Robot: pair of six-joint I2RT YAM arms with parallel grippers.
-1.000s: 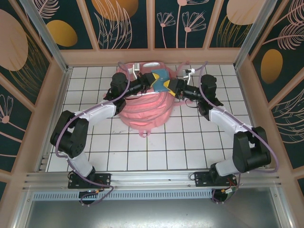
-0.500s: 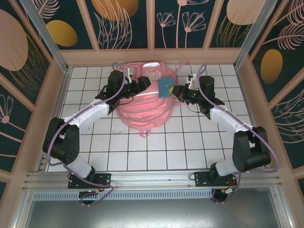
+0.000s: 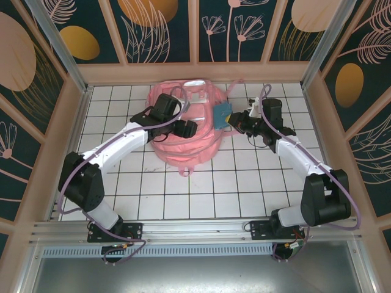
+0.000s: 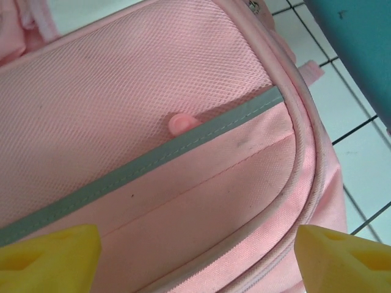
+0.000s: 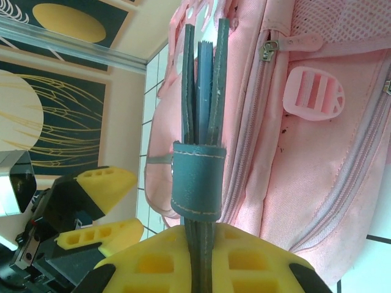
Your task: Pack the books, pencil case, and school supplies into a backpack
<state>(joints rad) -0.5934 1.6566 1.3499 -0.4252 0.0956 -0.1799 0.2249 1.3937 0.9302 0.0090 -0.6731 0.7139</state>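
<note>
**Item 1.** Large soft pink fabric backpack (image 3: 183, 146) lies far-centre on white tiled bench (image 3: 244, 177).

**Item 2.** R pincer (image 5: 198, 259) is pressed onto a thin dark-teal book (image 5: 197, 122) with a stitched band, gripping its near edge. The book is held edge-on at the bag's right side, by a zip line; touching or just apart, cannot tell. In my judgement this orientation suits slipping it in edgewise. Book not yet inside.

**Item 3.** L pincer (image 4: 195, 268) is spread wide and carries nothing. It hovers close over the front mesh pocket (image 4: 122, 91) and grey reflective strip (image 4: 153, 159) (prob. placed to catch fabric and steady the bag for insertion).
</note>
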